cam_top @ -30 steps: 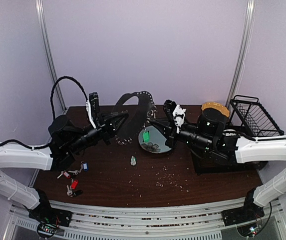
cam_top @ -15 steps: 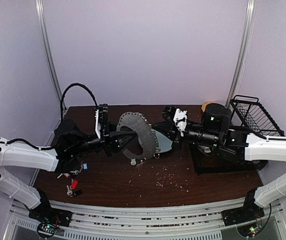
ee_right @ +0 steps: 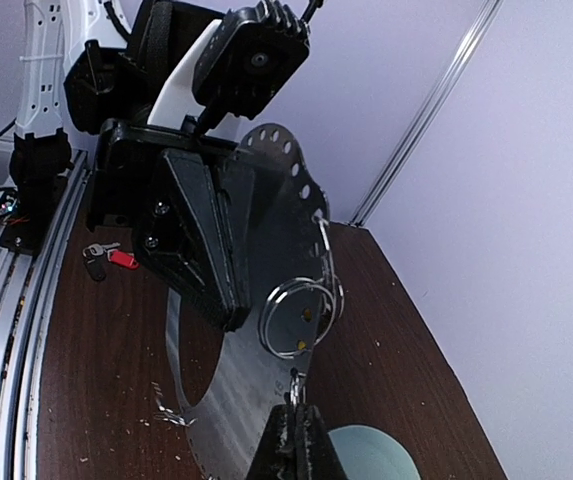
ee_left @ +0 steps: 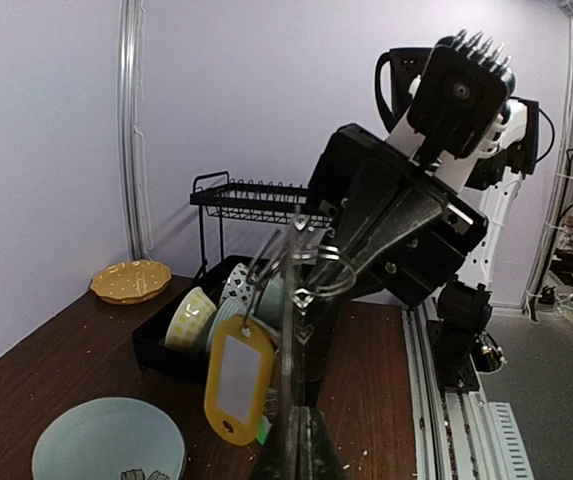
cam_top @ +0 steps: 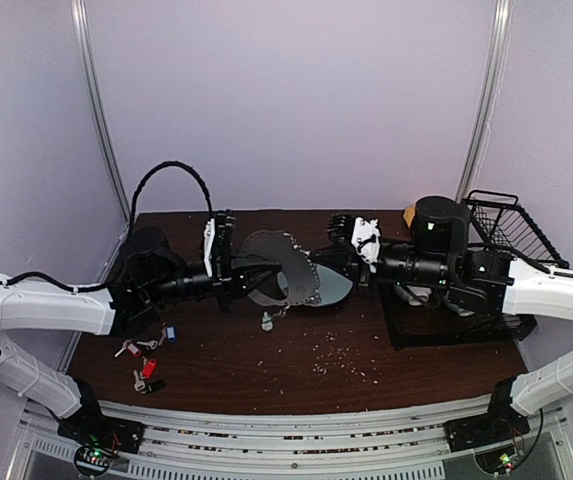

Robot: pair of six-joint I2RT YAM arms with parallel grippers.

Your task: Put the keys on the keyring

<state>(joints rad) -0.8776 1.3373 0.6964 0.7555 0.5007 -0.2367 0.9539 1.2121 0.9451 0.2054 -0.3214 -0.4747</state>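
Keyring (cam_top: 294, 262) sits lower now — left gripper (cam_top: 269, 272) re-clamped.

Both arms reach inward; L pincer (cam_top: 264, 276) & R pincer (cam_top: 318, 262) clamped, tips close.

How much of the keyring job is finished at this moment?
Done: a yellow-tagged key hangs from the keyring. In hand: the left gripper and the right gripper both pinch the keyring in the air. To do: the red- and blue-tagged keys lie on the table.
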